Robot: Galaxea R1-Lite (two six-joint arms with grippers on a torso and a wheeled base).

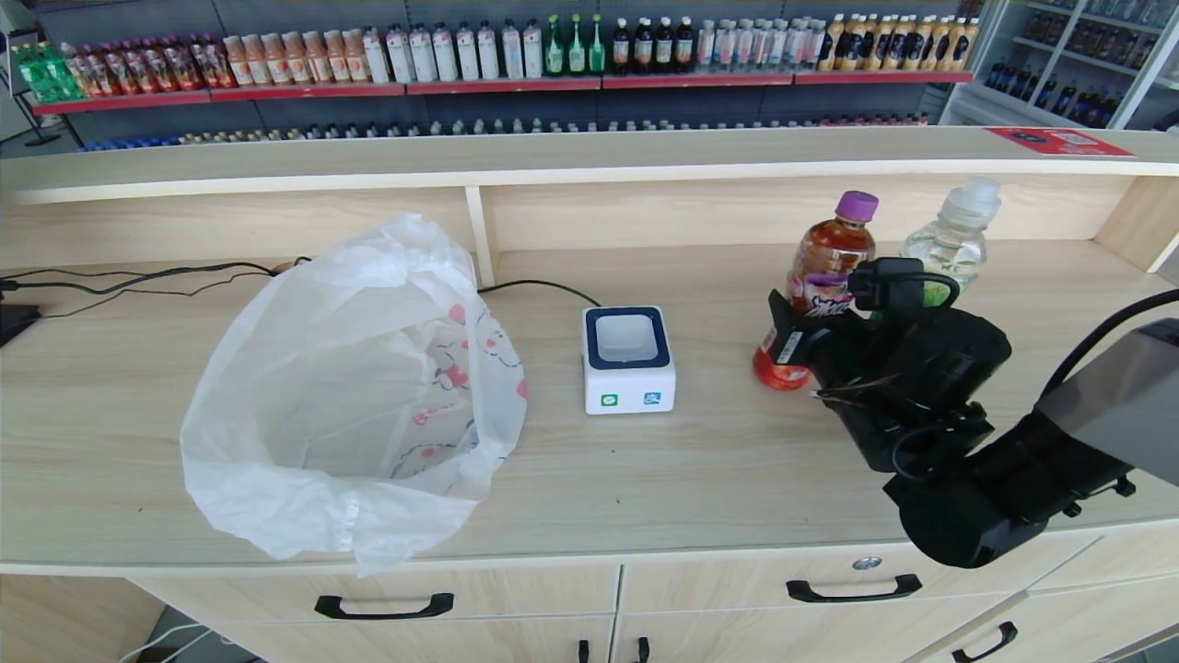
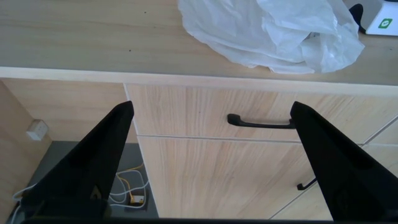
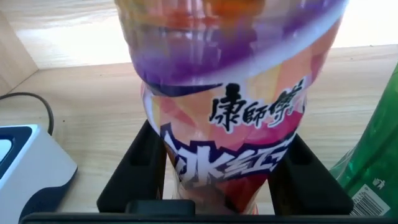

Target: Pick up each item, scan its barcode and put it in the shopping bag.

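Observation:
A tea bottle [image 1: 829, 258] with a purple cap and an orange and purple label stands upright on the wooden counter, right of the white barcode scanner [image 1: 627, 359]. My right gripper [image 1: 792, 345] is around its lower half. In the right wrist view the bottle [image 3: 230, 124] sits between the gripper [image 3: 221, 180], whose black fingers [image 3: 140, 168] press both of its sides. A clear water bottle [image 1: 953, 239] with a green label [image 3: 373, 168] stands just behind and to the right. The white shopping bag [image 1: 359, 387] lies open-mouthed on the counter's left. My left gripper [image 2: 211, 109] hangs open before the drawers, a little higher than the counter's edge.
A raised wooden ledge [image 1: 589, 175] and divider run along the counter's back. Black cables [image 1: 138, 276] trail at the far left, and one leads to the scanner. Drawer handles [image 2: 258, 122] line the counter front. Bare counter lies between bag, scanner and tea bottle.

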